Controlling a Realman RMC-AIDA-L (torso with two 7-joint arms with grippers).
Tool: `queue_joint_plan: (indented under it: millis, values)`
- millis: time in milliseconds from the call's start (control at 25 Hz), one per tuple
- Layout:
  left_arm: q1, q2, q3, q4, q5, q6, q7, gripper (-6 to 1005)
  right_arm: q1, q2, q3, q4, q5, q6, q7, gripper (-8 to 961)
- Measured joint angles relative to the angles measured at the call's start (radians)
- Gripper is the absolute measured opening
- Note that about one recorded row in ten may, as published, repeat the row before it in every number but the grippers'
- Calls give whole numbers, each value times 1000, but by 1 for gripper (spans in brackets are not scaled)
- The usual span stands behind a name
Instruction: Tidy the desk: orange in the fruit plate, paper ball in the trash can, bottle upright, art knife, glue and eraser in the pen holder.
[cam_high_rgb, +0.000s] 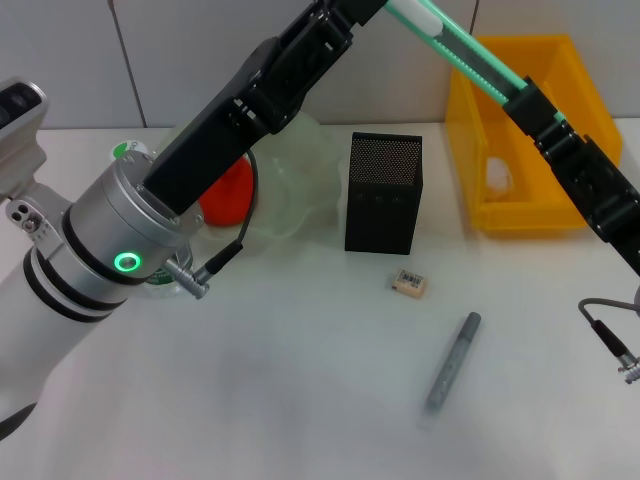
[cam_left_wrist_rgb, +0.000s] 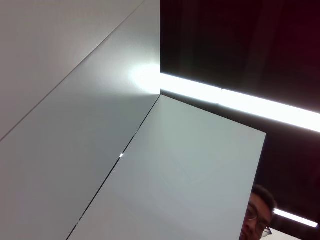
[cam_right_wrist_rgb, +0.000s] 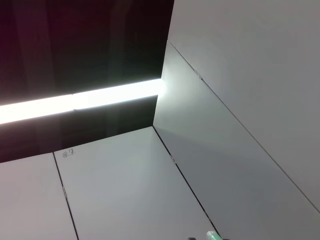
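Both grippers appear in the head view, the right one holding the green art knife; whether the left one is open or closed cannot be told. Both arms are raised; the left arm (cam_high_rgb: 150, 220) crosses the counter's left half and runs up out of the head view, and the right arm (cam_high_rgb: 580, 180) crosses above the far right corner. Both wrist views show wall and ceiling panels (cam_left_wrist_rgb: 165, 165) and a strip light (cam_right_wrist_rgb: 80, 102), and the left one also a person's face.

The orange (cam_high_rgb: 228, 195) lies in the fruit plate (cam_high_rgb: 295, 180) near the counter's far edge, left of centre, partly hidden by the left arm. Just beside the plate, toward the right, the pen holder (cam_high_rgb: 384, 192) stands upright. The trash can (cam_high_rgb: 530, 130) occupies the far right corner, with the paper ball (cam_high_rgb: 497, 175) inside it. The eraser (cam_high_rgb: 410, 283) lies on the counter (cam_high_rgb: 300, 400) near the pen holder, on its near side. A grey pen-like tool (cam_high_rgb: 453, 363), possibly the glue, lies nearer the front edge, apart from the eraser. A green-labelled object (cam_high_rgb: 130, 152) shows behind the left arm, mostly hidden.
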Motion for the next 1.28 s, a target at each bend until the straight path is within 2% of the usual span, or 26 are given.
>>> queue_joint_plan:
  millis: [240, 280, 400, 440, 480, 680, 760, 1280]
  values:
    - [-1, 0, -50, -4, 59, 5, -1, 363, 1, 0, -8, 0, -1, 0, 0, 100]
    - [-1, 0, -141, -14, 149, 3, 6, 362, 1, 0, -10, 0, -1, 0, 0, 100]
    - [4, 0, -219, -17, 229, -3, 9, 360, 1, 0, -12, 0, -3, 0, 0, 100]
    - [4, 0, -219, -17, 229, -3, 9, 359, 1, 0, -12, 0, -3, 0, 0, 100]
    - [8, 0, -279, -17, 297, -9, 15, 358, 1, 0, -12, 0, -4, 0, 0, 100]
    - [11, 0, -308, -17, 326, -13, 21, 355, 1, 0, -12, 0, -9, -1, 0, 99]
    - [11, 0, -309, -17, 327, -13, 21, 253, 1, 0, -12, 1, -9, -1, 0, 99]
    - [12, 0, -316, -19, 331, -14, 13, 205, 1, 0, -12, 0, -10, -1, 0, 98]
